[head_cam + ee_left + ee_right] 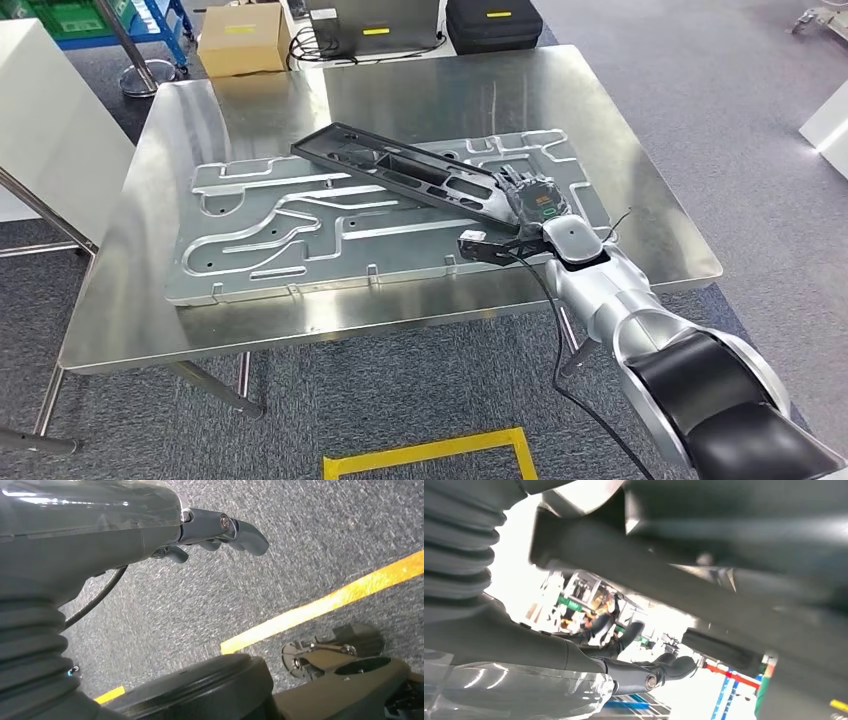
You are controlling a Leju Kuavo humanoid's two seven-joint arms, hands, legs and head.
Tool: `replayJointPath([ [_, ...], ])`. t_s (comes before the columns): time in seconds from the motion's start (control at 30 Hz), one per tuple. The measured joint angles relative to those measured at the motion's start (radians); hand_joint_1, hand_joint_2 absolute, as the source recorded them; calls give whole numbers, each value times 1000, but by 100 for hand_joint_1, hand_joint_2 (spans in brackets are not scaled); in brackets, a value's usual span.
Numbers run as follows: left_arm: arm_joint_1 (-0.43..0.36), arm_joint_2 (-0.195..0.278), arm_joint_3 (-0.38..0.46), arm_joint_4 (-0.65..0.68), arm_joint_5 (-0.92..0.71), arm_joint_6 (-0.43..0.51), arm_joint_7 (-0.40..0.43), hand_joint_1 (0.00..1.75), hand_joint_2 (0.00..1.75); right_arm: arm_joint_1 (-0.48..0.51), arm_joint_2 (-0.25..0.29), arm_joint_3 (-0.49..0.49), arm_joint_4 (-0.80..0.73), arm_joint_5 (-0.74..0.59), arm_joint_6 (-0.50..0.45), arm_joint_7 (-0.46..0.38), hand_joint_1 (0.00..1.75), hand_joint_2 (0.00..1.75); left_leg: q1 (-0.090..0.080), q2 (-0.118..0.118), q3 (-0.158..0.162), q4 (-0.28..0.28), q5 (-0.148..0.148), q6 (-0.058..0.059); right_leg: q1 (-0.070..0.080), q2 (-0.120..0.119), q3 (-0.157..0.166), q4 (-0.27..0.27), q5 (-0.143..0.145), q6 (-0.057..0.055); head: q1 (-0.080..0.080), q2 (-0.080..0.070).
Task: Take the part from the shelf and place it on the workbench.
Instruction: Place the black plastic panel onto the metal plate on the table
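- The part (410,168), a long black slotted plastic panel, lies slantwise over the grey ribbed metal plate (270,235) on the steel workbench (150,300); its far end looks down on or near the plate, its near end is at the right hand (530,200)
- Right hand: fingers wrapped on the near end of the part, holding it; the right wrist view looks along the dark underside of the part, close above the thumb (664,670)
- Whether the near end already rests on the plate or is held just above cannot be told
- Left hand (220,530): hangs over the grey carpet, fingers loosely curled in, nothing in them; a yellow floor stripe (325,605) runs beneath
- Judgement: step in hand is the set-down, task close to done
- To do it well: lower the near end until the whole part bears on the plate, keep it level so the far end does not skate, spread the fingers only once the weight is taken, then draw the hand back toward the table edge without hooking a slot
- Risk, as judged: a long light panel could pivot on the raised ribs if let go early
- Writing: yellow labels on the dark cases (490,20) and the cardboard box (243,38) behind the workbench are too small to read; a small green mark on the back of the right hand is also illegible
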Motion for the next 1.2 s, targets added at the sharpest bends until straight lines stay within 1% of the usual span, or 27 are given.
replayJointPath([
  [0.03,1,1,1,0,0,-5,0,0,0,-5,-1,-11,-6,-6,-5,-7,0,0,2,-6,-15,40,-31,-4,-3,0,-2,-2,4,-7,0,0],
  [0.1,2,1,5,0,1,-12,-1,0,0,-20,-3,-31,-21,-15,-10,-23,0,0,5,-16,-57,168,-105,-10,-2,1,-10,-2,11,-16,0,0],
  [0.13,3,2,6,0,3,-13,-1,0,0,-32,-4,-40,-29,-15,-5,-29,0,0,6,-19,-74,225,-128,-11,-1,3,-15,-1,15,-18,0,0],
  [0.17,3,2,9,0,5,-14,-1,0,0,-45,-4,-46,-36,-13,3,-34,0,0,7,-19,-77,252,-135,-11,-1,6,-20,0,19,-18,0,0],
  [0.2,3,3,11,0,7,-15,-1,0,0,-59,-5,-52,-43,-11,12,-38,0,0,7,-20,-62,239,-122,-10,0,9,-25,0,24,-18,0,0],
  [0.23,2,3,14,0,8,-17,-1,0,0,-72,-5,-57,-49,-9,18,-40,0,0,6,-20,-28,187,-95,-5,0,13,-29,0,29,-16,0,0],
  [0.3,0,5,20,0,9,-18,-1,0,0,-93,-6,-66,-62,-7,22,-41,0,0,1,-16,55,43,-46,8,3,16,-36,0,40,-11,0,0],
  [0.33,-2,6,22,0,9,-19,-1,0,0,-101,-7,-70,-66,-7,22,-40,0,0,-3,-13,82,-7,-34,13,4,16,-39,0,46,-6,0,0],
  [0.37,-4,7,23,0,9,-19,-1,0,0,-105,-8,-74,-69,-6,21,-40,0,0,-7,-12,93,-32,-30,16,5,14,-43,-1,53,0,0,0],
  [0.47,-3,8,24,0,9,-21,-2,0,0,-109,-9,-84,-74,-4,20,-39,0,0,-9,-9,81,-48,-8,25,5,12,-50,-12,72,19,0,0],
  [0.5,-2,8,24,0,10,-22,-2,0,0,-112,-8,-87,-75,-2,20,-40,0,0,-6,-4,75,-55,6,31,4,8,-57,0,53,24,0,0],
  [0.53,-2,8,24,0,11,-25,-2,0,0,-118,-6,-89,-77,0,21,-42,0,0,-2,2,65,-62,20,37,4,4,-70,29,17,29,0,0],
  [0.6,-2,8,25,0,15,-29,-2,0,0,-141,4,-93,-80,6,33,-57,0,0,-1,12,40,-65,43,44,3,-6,-106,146,-87,40,0,0],
  [0.63,-1,8,27,0,17,-30,-3,0,0,-156,10,-96,-81,9,43,-66,0,0,-2,17,26,-63,52,43,2,-8,-120,208,-120,44,0,0],
  [0.67,0,7,29,0,19,-31,-5,0,0,-173,15,-98,-84,12,54,-75,0,0,-2,21,11,-61,61,41,1,-8,-124,253,-134,48,0,0],
  [0.7,1,7,30,0,20,-32,-7,0,0,-192,19,-100,-88,16,65,-83,0,0,-1,24,-3,-58,68,38,-1,-9,-113,265,-125,52,0,0],
  [0.73,2,7,32,0,19,-35,-9,0,0,-212,21,-101,-95,21,76,-88,0,0,0,27,-16,-54,75,34,-5,-9,-83,240,-103,56,0,0],
  [0.8,2,7,35,0,15,-41,-12,0,0,-252,22,-106,-120,32,99,-97,0,0,1,30,-41,-40,84,24,-10,-5,9,119,-75,63,0,0],
  [0.87,4,7,38,0,10,-45,-11,0,0,-282,24,-116,-159,37,126,-107,0,0,-1,29,-56,-30,95,10,-10,6,57,28,-77,48,0,0],
  [0.93,10,7,42,1,6,-46,-8,0,0,-292,25,-130,-211,31,169,-124,0,0,1,27,-62,-29,111,-4,-10,13,47,13,-70,18,0,0],
  [0.97,15,7,44,2,4,-47,-7,0,0,-291,25,-138,-245,18,194,-131,0,0,4,25,-67,-28,110,-9,-12,18,42,10,-64,8,0,0],
  [1.0,20,7,47,4,2,-47,-5,0,0,-288,25,-148,-287,-4,214,-136,0,0,8,21,-74,-17,94,-13,-14,24,36,10,-55,-1,0,0],
  [1.03,25,7,49,5,1,-47,-4,0,0,-279,24,-163,-334,-41,223,-135,0,0,10,15,-84,11,63,-14,-18,31,29,9,-46,-8,0,0],
  [1.1,35,7,53,6,1,-47,-3,0,0,-211,24,-229,-446,-150,199,-112,0,0,13,2,-104,127,-29,-13,-21,46,16,9,-30,-15,-1,0],
  [1.13,39,7,56,6,2,-46,-3,0,0,-135,23,-286,-510,-215,162,-96,0,0,13,-1,-107,192,-67,-10,-19,52,11,8,-23,-17,-1,0],
  [1.17,40,7,61,7,4,-46,-3,0,0,-30,26,-364,-578,-273,117,-87,0,0,11,-3,-99,237,-89,-6,-16,55,9,6,-17,-18,-1,0],
  [1.2,40,7,66,8,5,-45,-2,0,0,93,31,-463,-650,-319,73,-87,0,0,8,-5,-76,249,-93,2,-11,56,8,5,-13,-19,-1,0],
])
